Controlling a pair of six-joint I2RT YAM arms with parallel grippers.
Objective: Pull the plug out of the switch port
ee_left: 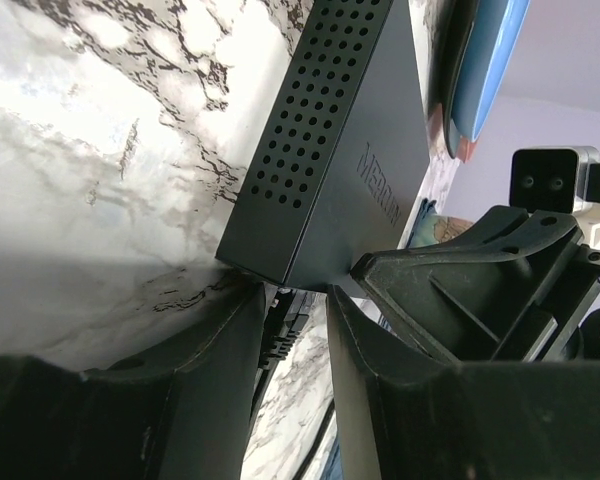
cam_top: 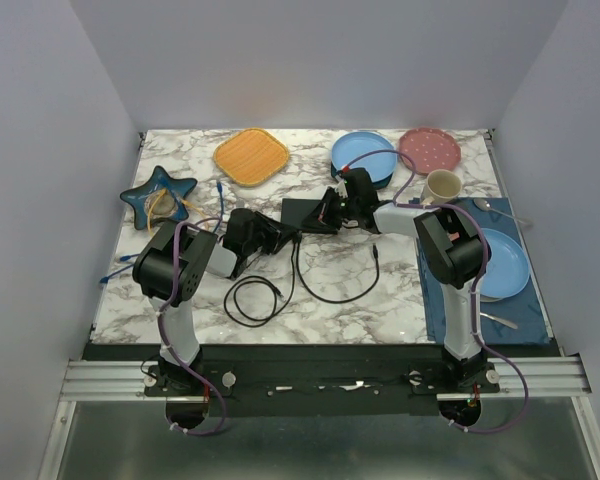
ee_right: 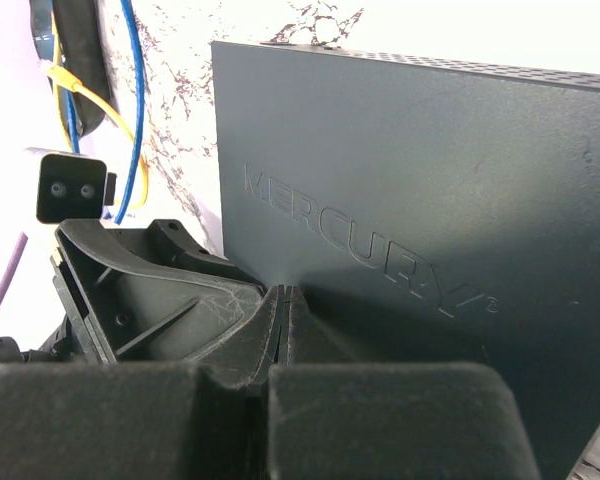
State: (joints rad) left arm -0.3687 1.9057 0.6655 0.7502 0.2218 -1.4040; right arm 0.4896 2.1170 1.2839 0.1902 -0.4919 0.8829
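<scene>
The switch (cam_top: 302, 212) is a flat matte-black box at the table's centre, marked MERCURY on top (ee_left: 380, 150) (ee_right: 410, 200). The black plug (ee_left: 285, 335) with a ribbed boot sits in the switch's near edge, and its black cable (cam_top: 325, 292) loops over the marble. My left gripper (cam_top: 278, 237) (ee_left: 295, 293) is open. Its fingers stand either side of the plug, which lies against the left finger with a gap to the right one. My right gripper (cam_top: 327, 210) (ee_right: 287, 292) is shut and empty, its tips resting on the switch's top.
At the back lie an orange plate (cam_top: 251, 156), a blue plate (cam_top: 364, 155), a pink plate (cam_top: 429, 149) and a cup (cam_top: 442, 186). A star-shaped dish (cam_top: 158, 195) with cables sits at the left. A dark blue mat (cam_top: 460, 300) with a blue plate (cam_top: 502, 262) lies at the right.
</scene>
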